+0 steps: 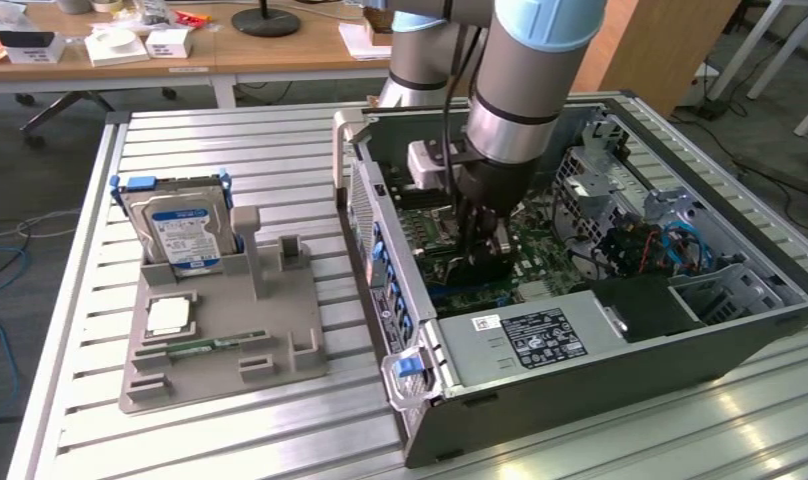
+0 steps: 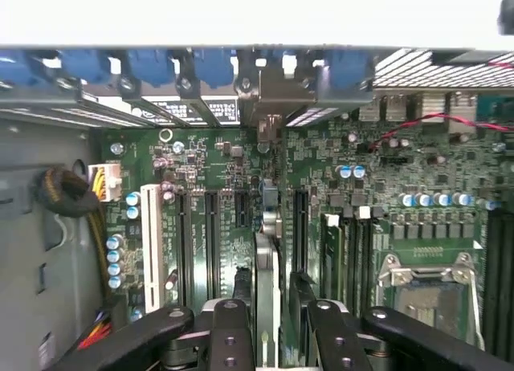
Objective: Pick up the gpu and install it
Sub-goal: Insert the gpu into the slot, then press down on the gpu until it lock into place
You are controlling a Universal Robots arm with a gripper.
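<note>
The arm reaches down into the open computer case (image 1: 724, 330), which lies on its side on the slatted metal tabletop (image 1: 244, 440). The claw (image 1: 482, 262) hangs low over the green main board (image 1: 544, 255), close to the row of expansion slots.

In the wrist view, the graphics card (image 2: 267, 283) stands on edge between the two black fingers (image 2: 233, 339), running away from the camera toward the rear wall of the case. Its silver bracket (image 2: 269, 90) sits against that wall, in line with the blue slot clips (image 2: 148, 66). The card's lower edge lies along one of the long slots of the main board; whether it is fully seated cannot be told.

The claw is spread: a narrow gap shows on either side of the card, and the fingers bracket it without visibly pressing on it.

To the exterior view's left of the case, a grey holder tray (image 1: 224, 350) rests on the tabletop. A hard drive (image 1: 184, 235) with a blue and white label stands upright at its far end, a small square chip (image 1: 168, 316) lies in a pocket nearer the middle, and a narrow green memory stick (image 1: 204, 347) lies flat toward the near end. The upright slots in the tray's middle hold nothing.
</note>
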